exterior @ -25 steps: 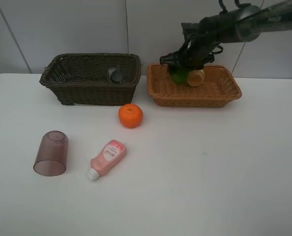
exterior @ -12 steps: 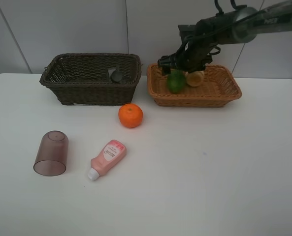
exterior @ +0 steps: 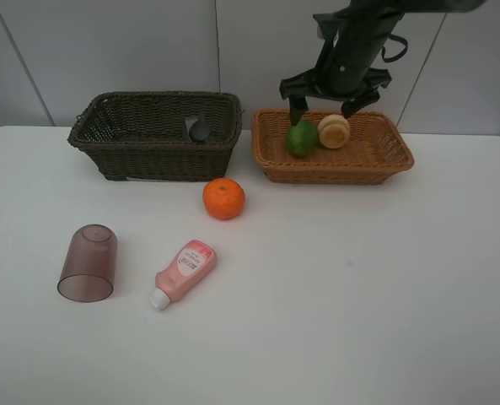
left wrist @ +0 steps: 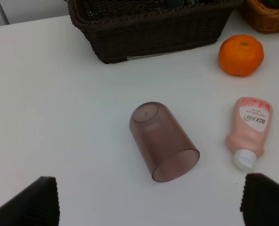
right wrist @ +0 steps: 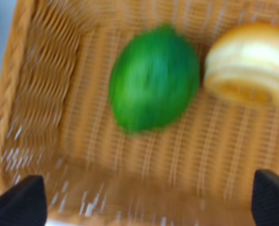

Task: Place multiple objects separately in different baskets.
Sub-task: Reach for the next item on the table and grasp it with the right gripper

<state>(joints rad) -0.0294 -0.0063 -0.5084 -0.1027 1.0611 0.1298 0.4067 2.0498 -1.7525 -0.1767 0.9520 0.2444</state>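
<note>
Hovering above the light basket (exterior: 334,173), right end effector (exterior: 322,110) wide, empty; green fruit (exterior: 301,138) inside; left end effector (left wrist: 151,200) wide.

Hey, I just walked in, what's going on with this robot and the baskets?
A two-armed robot is sorting small items into two wicker baskets. The right gripper hangs open above the light basket, where a green fruit lies beside a pale round fruit. The dark basket holds a dark item, mostly hidden. An orange, a pink bottle and a mauve cup lie on the white table, not yet sorted. The left gripper is open on the near side of the cup, touching nothing.
</note>
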